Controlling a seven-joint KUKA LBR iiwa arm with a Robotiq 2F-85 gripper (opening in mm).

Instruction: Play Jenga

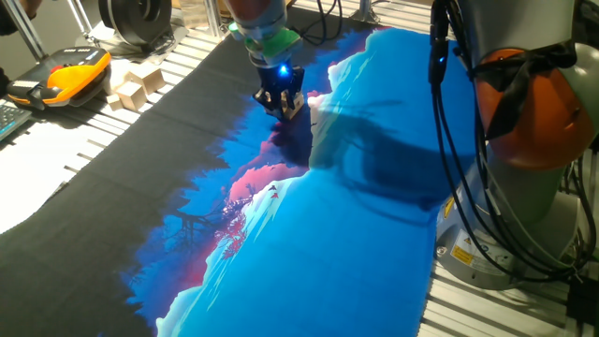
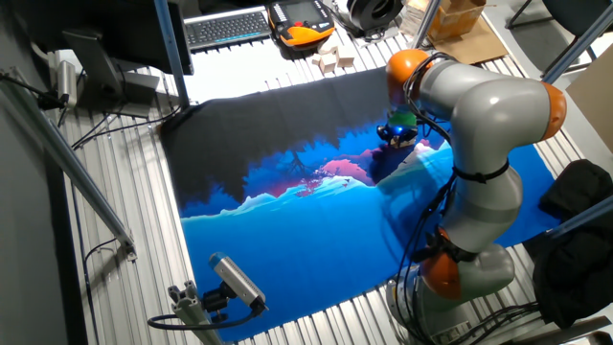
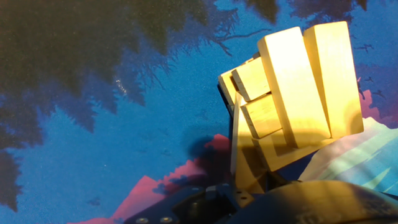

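The Jenga tower [image 3: 298, 87] of pale wooden blocks fills the upper right of the hand view, with two long blocks on top and block ends showing in the layer beneath. My gripper [image 3: 245, 155] is right up against it, and one tan block runs from the gripper body to the tower's lower layers. In one fixed view my gripper [image 1: 284, 105] stands low over the cloth with a bit of tan wood [image 1: 296, 111] between its dark fingers. In the other fixed view the gripper [image 2: 397, 137] is partly hidden behind the arm. It looks shut on that block.
A printed blue, pink and black cloth [image 1: 309, 243] covers the table. Chunky pale wooden cubes [image 1: 136, 86] lie off the cloth beside an orange pendant [image 1: 75, 75]. A keyboard [image 2: 225, 27] lies beyond them. My arm's base [image 1: 474, 259] stands at the right edge. A small camera [image 2: 235, 283] sits at the near edge.
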